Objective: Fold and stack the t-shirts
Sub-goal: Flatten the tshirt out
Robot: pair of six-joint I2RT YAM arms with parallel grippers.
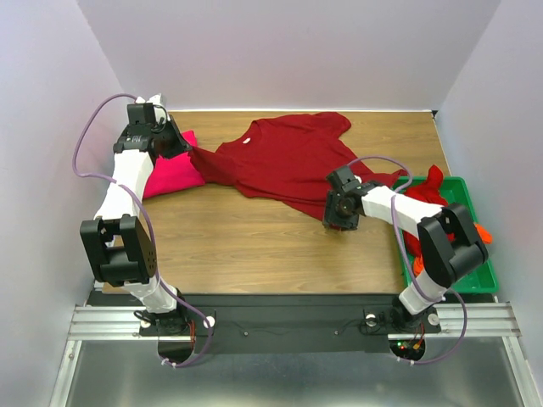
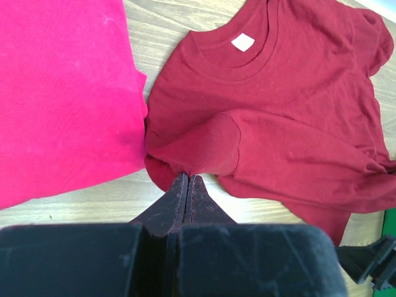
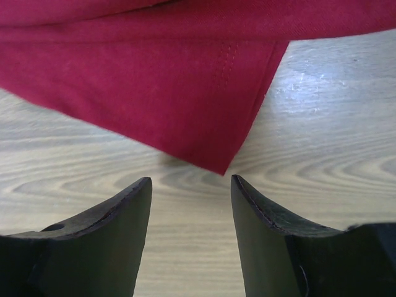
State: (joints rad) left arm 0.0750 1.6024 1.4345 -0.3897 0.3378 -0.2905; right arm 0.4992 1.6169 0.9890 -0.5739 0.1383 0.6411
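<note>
Dark red t-shirt lies on the table, long axis 10-to-4 o'clock, collar toward 10. Left end effector is pressed together, pinching its sleeve beside the pink t-shirt. Right end effector is spread, just short of the hem corner.

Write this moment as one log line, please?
left jaws: shut on dark red shirt sleeve | right jaws: open before its hem corner | pink shirt: lying alongside
</note>
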